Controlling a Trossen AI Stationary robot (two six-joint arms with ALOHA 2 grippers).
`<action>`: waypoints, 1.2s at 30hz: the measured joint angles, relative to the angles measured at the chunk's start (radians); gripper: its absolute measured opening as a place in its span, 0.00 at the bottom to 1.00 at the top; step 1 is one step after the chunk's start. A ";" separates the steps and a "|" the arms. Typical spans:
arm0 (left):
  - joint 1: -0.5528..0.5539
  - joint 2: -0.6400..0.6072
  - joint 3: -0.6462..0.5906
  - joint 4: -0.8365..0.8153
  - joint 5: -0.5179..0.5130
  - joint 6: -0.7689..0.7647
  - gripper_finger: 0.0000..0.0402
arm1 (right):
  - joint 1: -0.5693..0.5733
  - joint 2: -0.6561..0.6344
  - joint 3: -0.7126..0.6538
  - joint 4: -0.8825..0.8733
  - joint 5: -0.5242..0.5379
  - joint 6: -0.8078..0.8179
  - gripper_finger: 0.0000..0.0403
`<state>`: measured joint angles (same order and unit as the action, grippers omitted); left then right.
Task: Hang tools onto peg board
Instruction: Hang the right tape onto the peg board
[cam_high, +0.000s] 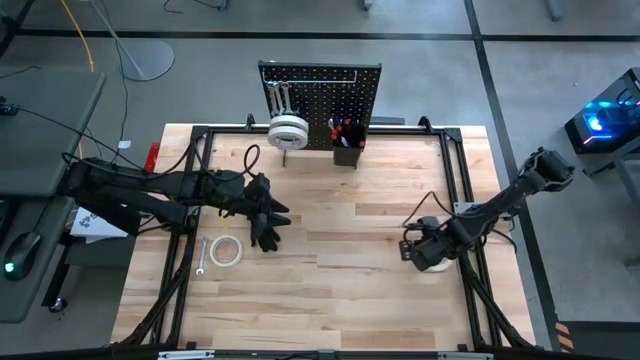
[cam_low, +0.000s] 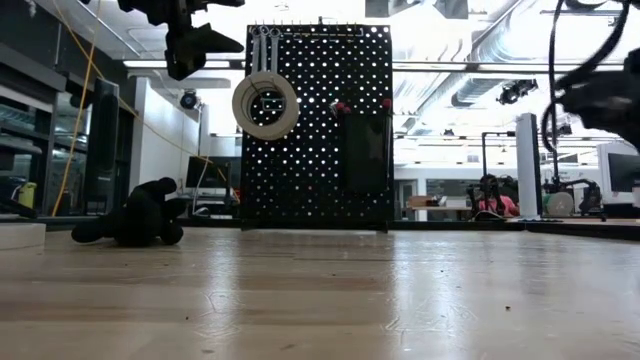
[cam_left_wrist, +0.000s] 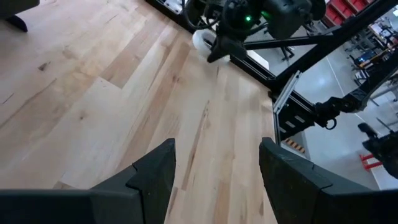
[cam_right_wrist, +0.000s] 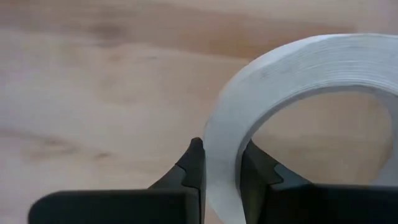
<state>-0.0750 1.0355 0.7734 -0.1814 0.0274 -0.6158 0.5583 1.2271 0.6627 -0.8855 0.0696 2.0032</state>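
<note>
Right pincer (cam_right_wrist: 221, 171) is clamped across the wall of a white tape roll (cam_right_wrist: 298, 99), one finger inside the ring and one outside; that bite on the thin wall makes sense, since it leaves the centre hole free to slide over a hook. From above, that pincer (cam_high: 428, 252) sits at the right side of the wooden surface (cam_high: 340, 300), well apart from the peg board (cam_high: 320, 100); whether the roll is lifted off the wood or resting on it, I can't tell. Left pincer (cam_high: 268, 222) has its fingers about half open with nothing between them, just bare wood in its wrist view, and it hangs above the left-centre of the surface. Just beside it lie a second tape roll (cam_high: 225, 251) and a silver wrench (cam_high: 200, 256), flat on the wood, probably its next pick. The board stands upright at the far edge: one tape roll already hangs on it (cam_low: 265, 104), wrenches (cam_low: 262, 45) hang from the top hooks, and the red-handled screwdrivers (cam_high: 343, 128) stand in the small black bin (cam_high: 348, 152), which suits tools with no hole to hook. So the job looks partly done. Next the right arm needs to carry its roll across to a free hook; the risk is the roll twisting in that narrow grip.
</note>
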 joint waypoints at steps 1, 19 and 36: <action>0.000 0.000 0.000 0.000 -0.004 0.004 0.53 | 0.000 0.000 0.000 -0.035 -0.013 0.009 0.11; 0.002 0.000 0.000 0.002 -0.018 0.017 0.53 | -0.046 -0.006 -0.221 0.260 -0.071 -0.096 0.11; 0.003 0.000 0.001 0.000 -0.034 0.018 0.53 | -0.032 -0.099 -0.133 0.263 -0.004 -0.178 0.10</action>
<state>-0.0715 1.0359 0.7746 -0.1814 -0.0063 -0.5976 0.5267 1.1278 0.5292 -0.6226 0.0659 1.8251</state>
